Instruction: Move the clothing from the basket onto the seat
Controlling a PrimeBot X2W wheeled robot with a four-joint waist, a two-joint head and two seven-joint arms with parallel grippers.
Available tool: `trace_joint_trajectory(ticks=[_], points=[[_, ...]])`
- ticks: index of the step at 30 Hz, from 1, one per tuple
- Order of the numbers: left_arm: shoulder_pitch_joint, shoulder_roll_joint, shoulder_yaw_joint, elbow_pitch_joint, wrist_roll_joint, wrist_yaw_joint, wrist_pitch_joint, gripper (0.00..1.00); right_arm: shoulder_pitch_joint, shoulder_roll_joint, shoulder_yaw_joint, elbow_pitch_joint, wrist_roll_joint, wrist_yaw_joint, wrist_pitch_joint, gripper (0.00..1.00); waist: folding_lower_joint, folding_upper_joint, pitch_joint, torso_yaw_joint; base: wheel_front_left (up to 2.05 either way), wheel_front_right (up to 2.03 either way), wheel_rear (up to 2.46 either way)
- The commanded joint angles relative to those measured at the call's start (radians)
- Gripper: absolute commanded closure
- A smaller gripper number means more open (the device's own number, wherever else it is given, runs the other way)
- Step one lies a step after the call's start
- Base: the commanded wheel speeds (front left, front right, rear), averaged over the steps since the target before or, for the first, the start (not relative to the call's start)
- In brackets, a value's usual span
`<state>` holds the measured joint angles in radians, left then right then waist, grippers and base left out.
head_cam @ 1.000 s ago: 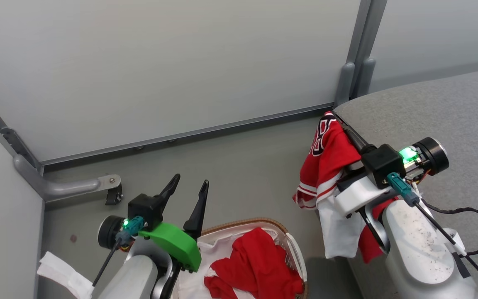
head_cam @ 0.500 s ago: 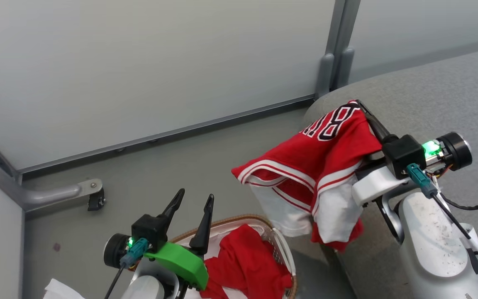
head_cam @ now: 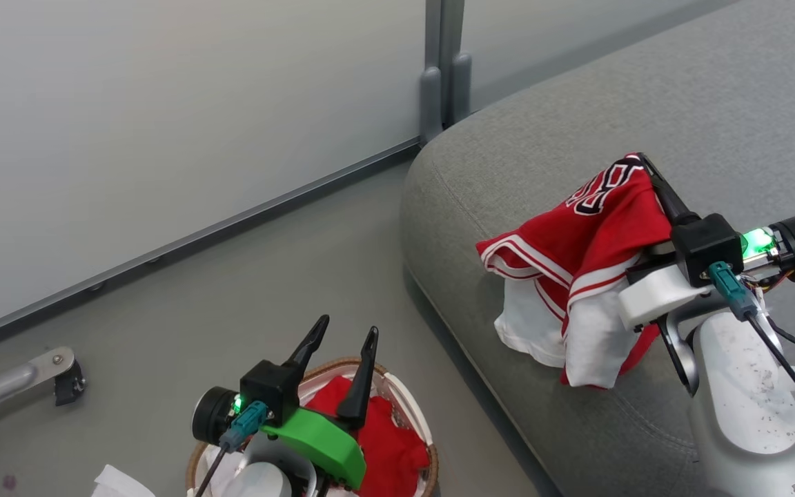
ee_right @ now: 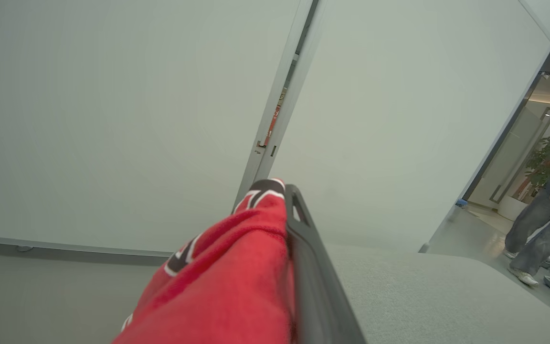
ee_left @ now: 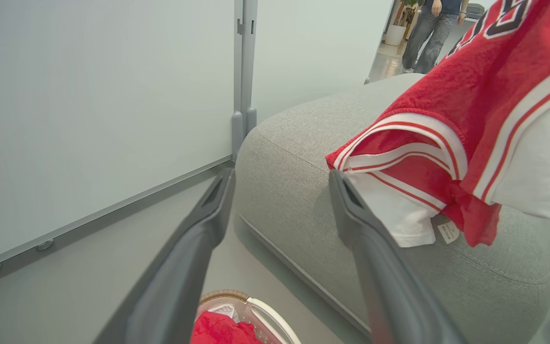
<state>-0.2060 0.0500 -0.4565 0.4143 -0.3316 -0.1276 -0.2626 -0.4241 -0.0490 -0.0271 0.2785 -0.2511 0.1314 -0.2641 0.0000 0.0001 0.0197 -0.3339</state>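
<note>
- Pale partition panels [head_cam: 163,103] and a smooth grey floor [head_cam: 266,276] back the scene, and the seat [head_cam: 646,90] takes up the right side.
- Our right gripper [head_cam: 644,160] is clenched on the jersey [head_cam: 577,235], carrying it above the seat's corner so the cloth clears the edge. We cannot tell whether the dangling white sleeves touch the cushion.
- Our left gripper [head_cam: 347,326] stands released above the basket [head_cam: 411,411], probably kept ready for the plain red shirt [head_cam: 387,449] lying inside.
- We judge the jersey wants lowering and letting go next.

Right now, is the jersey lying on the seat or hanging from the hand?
Hanging: the right hand, shut on the jersey, holds it draped above the seat.
</note>
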Motion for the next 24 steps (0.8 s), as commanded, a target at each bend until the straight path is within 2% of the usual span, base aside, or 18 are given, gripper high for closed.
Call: trace_joint_trajectory(ticks=[1, 5, 10, 18, 24], points=[[-0.001, 0.002, -0.005, -0.004, 0.006, -0.004, -0.003, 0.0, 0.004, -0.003, -0.008, -0.006, -0.01, -0.001, -0.001, 1.0, 0.0, -0.0001, 0.03, -0.081, 0.0, 0.0, 0.0], [-0.017, 0.003, -0.035, -0.01, -0.008, -0.004, -0.003, 0.0, 0.007, -0.003, -0.027, -0.006, -0.015, -0.001, -0.001, 1.0, 0.0, -0.0001, 0.053, -0.109, 0.0, 0.0, 0.0], [-0.035, 0.003, -0.06, -0.011, 0.002, -0.004, -0.003, 0.0, -0.006, -0.005, -0.041, -0.005, -0.013, -0.001, -0.001, 1.0, 0.0, -0.0001, 0.089, -0.102, 0.0, 0.0, 0.0], [-0.102, 0.015, -0.101, -0.013, 0.028, -0.004, -0.003, 0.0, -0.142, -0.061, -0.087, 0.014, 0.003, -0.001, -0.001, 1.0, 0.0, -0.0001, 0.218, -0.021, 0.0, 0.0, 0.0], [-0.18, 0.042, -0.114, -0.035, 0.05, -0.004, -0.003, 0.0, -0.36, -0.127, -0.159, 0.046, 0.005, -0.001, -0.001, 1.0, 0.0, -0.0001, 0.358, 0.048, 0.0, 0.0, 0.0]])
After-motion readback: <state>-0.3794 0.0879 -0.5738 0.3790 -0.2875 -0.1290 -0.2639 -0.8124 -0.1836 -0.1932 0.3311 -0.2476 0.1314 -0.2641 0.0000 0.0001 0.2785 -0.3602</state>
